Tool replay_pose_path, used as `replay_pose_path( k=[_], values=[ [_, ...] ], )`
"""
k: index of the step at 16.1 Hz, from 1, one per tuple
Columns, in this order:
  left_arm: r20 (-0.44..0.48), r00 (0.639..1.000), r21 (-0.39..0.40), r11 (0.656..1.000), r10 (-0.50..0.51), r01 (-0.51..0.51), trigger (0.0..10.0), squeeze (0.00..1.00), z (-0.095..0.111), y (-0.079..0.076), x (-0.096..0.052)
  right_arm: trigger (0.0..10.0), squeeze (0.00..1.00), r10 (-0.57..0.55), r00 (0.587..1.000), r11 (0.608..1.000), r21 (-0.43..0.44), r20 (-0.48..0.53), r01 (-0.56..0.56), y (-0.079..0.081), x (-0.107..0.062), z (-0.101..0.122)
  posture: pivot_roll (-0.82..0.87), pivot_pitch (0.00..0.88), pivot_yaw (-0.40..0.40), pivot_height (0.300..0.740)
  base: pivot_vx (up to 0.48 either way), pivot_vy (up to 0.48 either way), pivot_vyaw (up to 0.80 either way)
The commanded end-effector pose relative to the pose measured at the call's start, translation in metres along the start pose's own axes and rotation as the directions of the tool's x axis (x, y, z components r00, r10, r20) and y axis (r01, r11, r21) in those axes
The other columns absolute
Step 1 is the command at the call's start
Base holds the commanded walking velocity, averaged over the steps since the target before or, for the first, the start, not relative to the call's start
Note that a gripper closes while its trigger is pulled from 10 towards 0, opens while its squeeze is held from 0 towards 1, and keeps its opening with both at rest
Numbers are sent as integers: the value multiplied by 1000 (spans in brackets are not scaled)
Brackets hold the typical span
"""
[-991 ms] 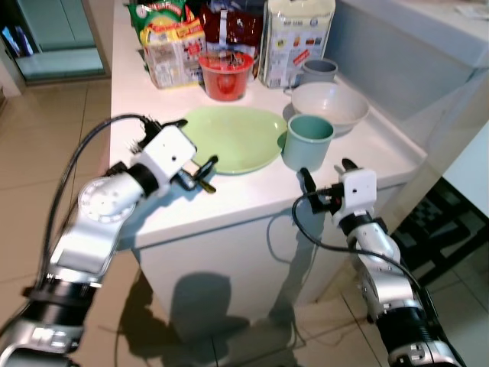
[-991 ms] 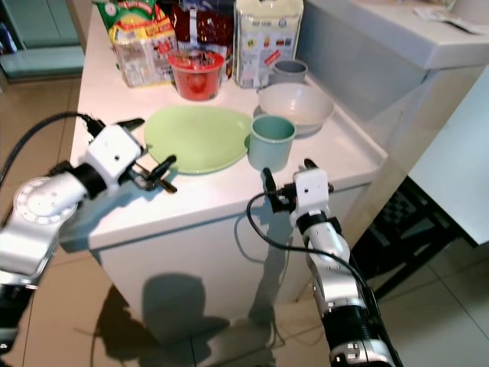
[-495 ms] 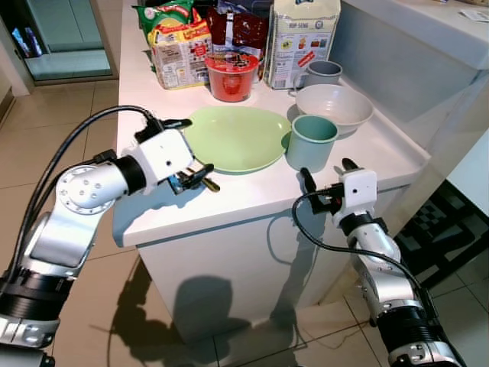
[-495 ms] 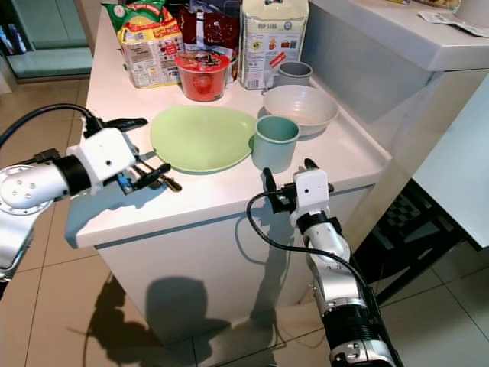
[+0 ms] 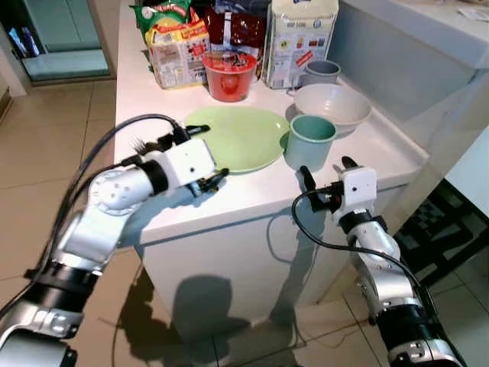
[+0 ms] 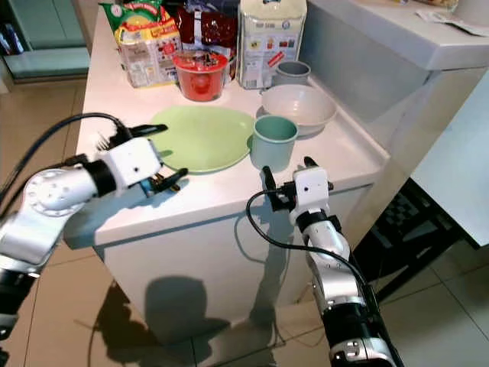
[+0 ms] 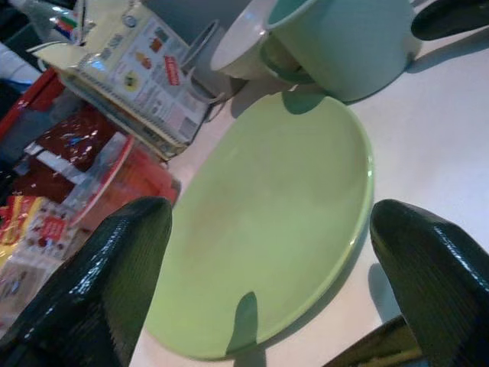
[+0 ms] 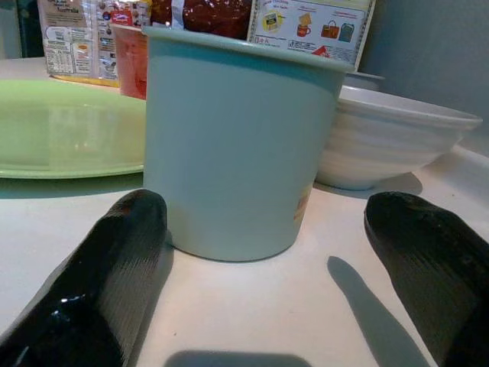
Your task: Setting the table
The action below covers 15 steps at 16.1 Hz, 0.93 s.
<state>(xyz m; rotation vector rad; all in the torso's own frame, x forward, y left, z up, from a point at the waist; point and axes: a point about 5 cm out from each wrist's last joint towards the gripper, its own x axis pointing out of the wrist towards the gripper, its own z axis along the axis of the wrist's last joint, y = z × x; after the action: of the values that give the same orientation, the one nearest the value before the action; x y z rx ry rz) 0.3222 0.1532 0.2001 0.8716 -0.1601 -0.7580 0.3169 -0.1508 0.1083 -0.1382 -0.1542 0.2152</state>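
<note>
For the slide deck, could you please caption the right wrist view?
Open right gripper faces a pale teal cup on the white counter, between a green plate and a white bowl.

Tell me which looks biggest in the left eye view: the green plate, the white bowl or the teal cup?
Largest to smallest, as they look there:
1. green plate
2. white bowl
3. teal cup

The cup sits nearer the camera than the bowl, yet looks narrower.

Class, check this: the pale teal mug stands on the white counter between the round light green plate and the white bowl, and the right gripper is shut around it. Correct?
Not quite. The right gripper is open and short of the pale teal mug, as the right wrist view shows. The mug does stand on the white counter, between the round light green plate and the white bowl.
</note>
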Motion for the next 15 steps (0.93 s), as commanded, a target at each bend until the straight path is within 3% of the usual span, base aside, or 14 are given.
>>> replay_pose_path(
  k=[1,9,15],
  values=[
    [8,1000,34,999,-7,7,10000,0,4,2,4,10000,0,-8,1000,1000,-1,8,8,-3,1,3,104,0,-22,740,0,0,0],
    [-127,985,80,989,-115,126,10000,0,-33,-17,21,10000,0,-6,1000,1000,3,10,6,0,1,4,101,0,-17,740,0,0,0],
    [-112,989,86,991,-94,104,10000,0,-32,-16,28,10000,0,-12,1000,1000,0,9,12,-3,-1,4,96,0,-15,740,0,0,0]
  ],
)
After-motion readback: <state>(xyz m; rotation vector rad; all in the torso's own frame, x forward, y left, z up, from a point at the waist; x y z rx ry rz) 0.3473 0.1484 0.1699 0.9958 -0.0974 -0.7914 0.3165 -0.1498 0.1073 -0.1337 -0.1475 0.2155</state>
